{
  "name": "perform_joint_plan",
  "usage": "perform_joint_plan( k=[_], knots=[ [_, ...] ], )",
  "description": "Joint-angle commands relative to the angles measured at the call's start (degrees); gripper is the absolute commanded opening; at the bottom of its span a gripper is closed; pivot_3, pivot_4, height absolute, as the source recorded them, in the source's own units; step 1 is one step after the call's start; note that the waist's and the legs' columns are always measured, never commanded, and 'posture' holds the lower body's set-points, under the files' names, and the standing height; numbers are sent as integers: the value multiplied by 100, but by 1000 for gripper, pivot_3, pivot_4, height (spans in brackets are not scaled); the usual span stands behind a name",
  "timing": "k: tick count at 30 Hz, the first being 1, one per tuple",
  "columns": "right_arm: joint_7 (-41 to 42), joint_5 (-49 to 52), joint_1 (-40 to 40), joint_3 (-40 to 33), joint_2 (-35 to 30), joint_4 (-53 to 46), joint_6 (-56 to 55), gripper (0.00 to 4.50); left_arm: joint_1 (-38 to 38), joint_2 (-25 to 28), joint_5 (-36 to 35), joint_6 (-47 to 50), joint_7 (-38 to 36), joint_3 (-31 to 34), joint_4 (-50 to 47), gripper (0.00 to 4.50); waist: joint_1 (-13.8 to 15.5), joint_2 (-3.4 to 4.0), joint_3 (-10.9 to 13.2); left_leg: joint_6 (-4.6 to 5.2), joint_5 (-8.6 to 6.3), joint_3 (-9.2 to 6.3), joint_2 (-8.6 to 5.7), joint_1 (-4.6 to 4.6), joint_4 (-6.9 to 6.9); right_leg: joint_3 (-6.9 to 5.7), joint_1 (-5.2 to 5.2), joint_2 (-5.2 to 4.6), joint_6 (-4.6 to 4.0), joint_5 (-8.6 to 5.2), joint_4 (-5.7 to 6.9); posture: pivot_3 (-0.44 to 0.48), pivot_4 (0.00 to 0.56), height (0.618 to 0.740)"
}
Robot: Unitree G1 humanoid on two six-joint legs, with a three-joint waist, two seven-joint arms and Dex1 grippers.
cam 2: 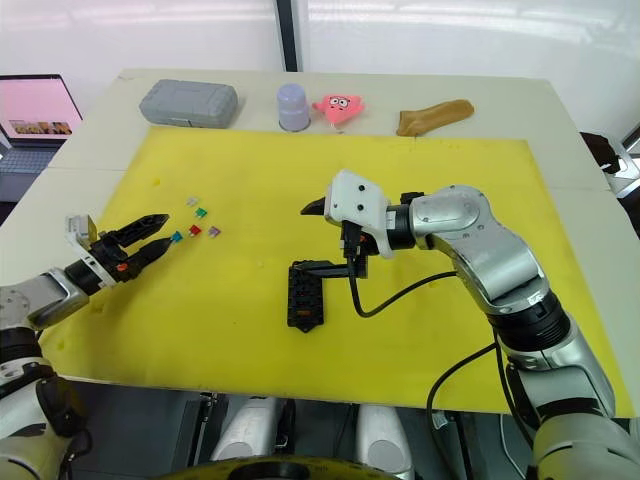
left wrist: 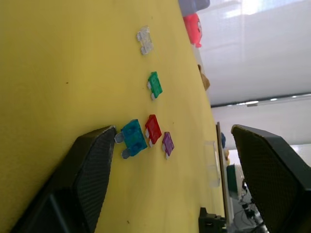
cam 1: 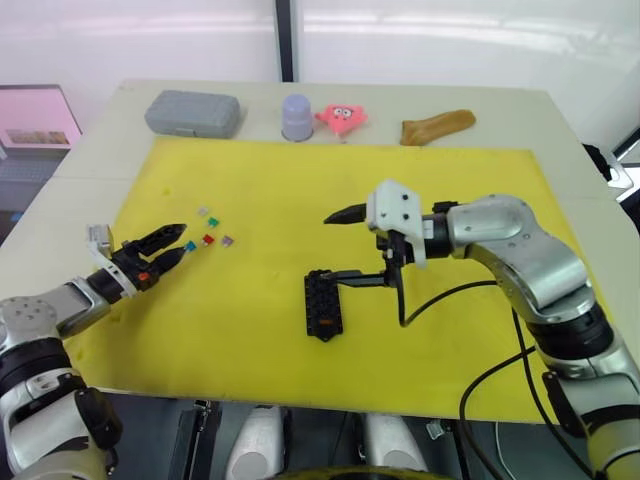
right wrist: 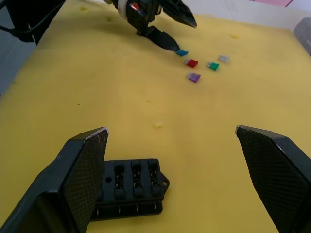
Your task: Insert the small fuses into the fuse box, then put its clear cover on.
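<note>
Clearly my left gripper (cam 1: 176, 243) is spread wide and empty, with one black finger resting right against the teal fuse (left wrist: 133, 138) on the yellow mat (cam 1: 250, 340). The red fuse (left wrist: 152, 129) lies just beside the teal one, the purple fuse (left wrist: 167, 143) just past that, and the green fuse (left wrist: 155, 84) and a pale clear-grey fuse (left wrist: 144, 40) sit a little further on. My right gripper (cam 1: 345, 245) is also wide open and holds nothing; its lower finger hangs just beside the fuse box (cam 1: 324, 304), which sits near the middle of the mat, well apart from the fuses, and the slots I can see look empty. The worry, as I judge it, is the crowding: closing on the teal fuse could catch the red one as well, or the finger already touching it could nudge it flat along the foam and scatter the cluster. The fuse is tiny and lies on its side, so a pinch could also flick it out or leave it skewed for the slot. On the right, my lower finger could bump the box and shift it if I move carelessly. A faint transparent shape shows in the left wrist view past the fuses, possibly the clear cover (left wrist: 212, 162), but I cannot be sure. No brand, label or writing is readable on the fuses, the box or the grey case (cam 1: 193, 113) at the table's far edge.
</note>
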Motion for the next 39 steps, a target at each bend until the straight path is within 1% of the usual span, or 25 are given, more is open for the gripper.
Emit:
perform_joint_plan(
  k=[1,4,6,7,9,10,15,18,21,23,24,26,32,35,39],
  knots=[
    [25,67,-78,-232,-61,-170,-50,4500,68,-105,175,-122,68,-172,188,3973,-1,0,0,-1,0,-3,0,0,0,-1,1,0,0,0,0,0,150,740],
    [71,53,-103,-230,-92,-151,-59,4500,61,-114,175,-177,117,-126,215,3973,1,1,-1,0,0,-5,-1,0,0,-3,2,1,0,0,0,0,150,740],
    [106,52,-124,-227,-110,-134,-63,4500,66,-106,176,-187,114,-127,216,3423,-4,1,-1,-1,0,-6,-1,0,0,-4,3,1,0,0,0,0,150,740],
    [115,52,-129,-227,-113,-130,-64,4500,67,-104,177,-189,111,-128,217,3062,-11,1,-1,-1,1,-6,-1,0,0,-4,3,1,0,0,0,0,150,740],
    [128,53,-139,-235,-113,-117,-64,4500,91,-83,258,-240,91,-216,183,2053,-17,1,-1,-1,0,-6,0,0,0,-4,2,1,0,0,0,0,150,740],
    [139,43,-158,-223,-104,-92,-79,4500,95,-93,287,-288,94,-221,207,1667,-18,1,-1,0,0,-6,0,0,0,-4,2,1,0,0,0,0,150,740],
    [203,13,-253,-203,-75,28,-128,4500,104,-95,488,-675,118,-280,381,1667,-32,3,-2,-2,1,-6,1,0,-1,-4,1,2,0,0,0,0,150,740],
    [218,22,-258,-215,-80,42,-125,4500,90,-72,474,-718,158,-266,485,1667,-33,10,-6,-3,2,-7,2,3,-1,-4,3,3,0,0,0,0,150,740],
    [223,50,-226,-233,-88,23,-100,4500,163,-33,483,-776,94,-310,427,779,-44,14,-8,-3,2,-7,3,4,-2,-3,3,4,0,0,0,0,150,740],
    [218,59,-183,-238,-89,-3,-100,4500,198,44,469,-855,88,-251,428,22,-49,25,-15,-3,2,-7,5,4,-2,-3,4,6,0,0,0,0,150,740],
    [195,85,-157,-261,-67,-10,-89,4500,191,117,383,-846,79,-120,418,22,-54,37,-22,-3,2,-7,5,6,-3,-2,4,6,0,0,0,0,150,740],
    [103,160,-101,-338,19,-10,-50,4500,212,261,237,-791,33,68,337,22,-109,37,-22,-4,2,-4,12,9,-5,3,4,15,0,0,1,0,150,740],
    [-11,288,19,-447,171,-74,-45,4500,605,559,-8,-607,-54,275,-28,22,-271,37,-22,-6,3,-9,30,9,-14,11,-6,36,-4,0,3,0,150,740],
    [19,555,32,-639,243,-31,15,4500,757,561,-302,-432,149,568,-504,22,-335,35,-21,-6,2,-10,30,7,-21,16,-11,35,-4,0,3,0,150,740],
    [97,711,-18,-699,277,116,43,4500,1000,441,-752,-165,446,951,-1211,22,-327,31,-19,-5,2,-15,27,-4,-20,20,-21,29,-4,0,0,0,150,740]
  ],
)
